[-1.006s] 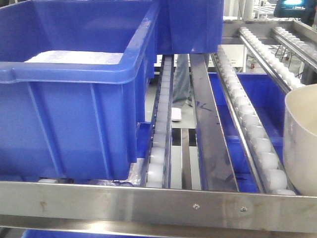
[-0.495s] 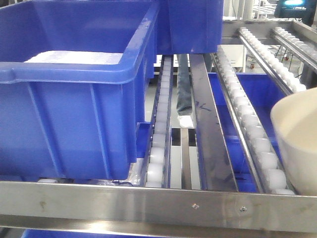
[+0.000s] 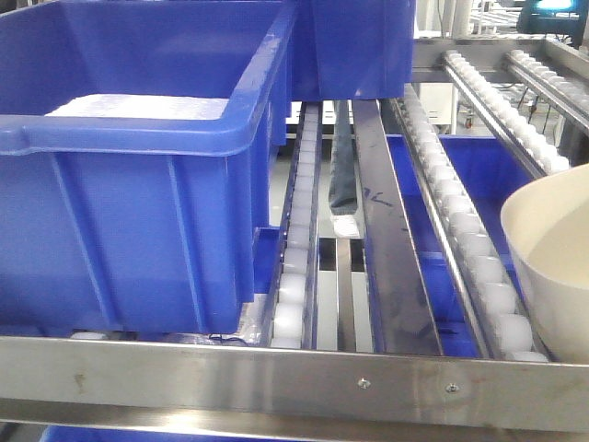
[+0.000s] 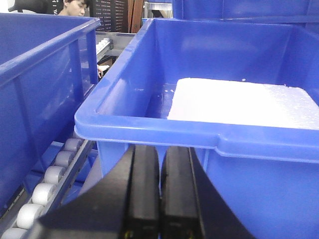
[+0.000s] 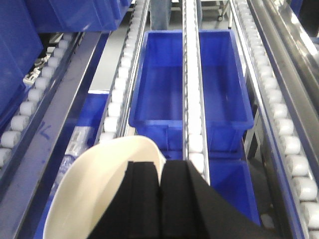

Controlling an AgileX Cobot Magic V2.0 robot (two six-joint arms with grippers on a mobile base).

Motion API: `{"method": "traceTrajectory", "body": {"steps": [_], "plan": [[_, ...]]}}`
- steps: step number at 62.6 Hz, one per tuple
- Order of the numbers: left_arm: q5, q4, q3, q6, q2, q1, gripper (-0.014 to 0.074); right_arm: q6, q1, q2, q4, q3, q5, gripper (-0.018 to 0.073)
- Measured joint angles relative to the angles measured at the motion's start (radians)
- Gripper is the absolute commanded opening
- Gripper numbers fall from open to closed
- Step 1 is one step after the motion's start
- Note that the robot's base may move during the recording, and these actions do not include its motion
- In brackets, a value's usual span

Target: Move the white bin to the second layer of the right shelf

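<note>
The white bin (image 3: 555, 250) hangs at the far right of the front view, tilted, its mouth toward the camera, over the outer roller rail (image 3: 465, 235) of the right shelf second layer. That layer's steel front bar (image 3: 276, 378) crosses the bottom. In the right wrist view my right gripper (image 5: 160, 167) is shut on the white bin (image 5: 94, 191), pinching its rim wall between the two black fingers. My left gripper (image 4: 160, 149) is shut with nothing in it, just below the lip of a blue crate (image 4: 224, 89). Neither gripper shows in the front view.
A large blue crate (image 3: 138, 184) holding a white foam slab (image 3: 138, 107) fills the shelf's left half, with another behind it. A flat steel strip (image 3: 386, 249) runs between roller rails. A lower blue crate (image 5: 192, 84) lies under the rails. A person's legs (image 3: 343, 166) stand behind.
The white bin has shifted left into view and tipped, so more of its inside now shows. The person behind the shelf has stepped. The left gripper's crate has not moved.
</note>
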Motion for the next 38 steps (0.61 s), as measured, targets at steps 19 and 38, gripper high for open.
{"method": "traceTrajectory", "body": {"steps": [19, 38], "plan": [[0.000, 0.000, 0.000, 0.000, 0.000, 0.000, 0.0085, -0.101, 0.000, -0.110, 0.022, 0.156, -0.162, 0.0051], [0.000, 0.000, 0.000, 0.000, 0.000, 0.000, 0.0085, -0.101, 0.000, -0.339, 0.036, 0.372, -0.200, 0.0051]]}}
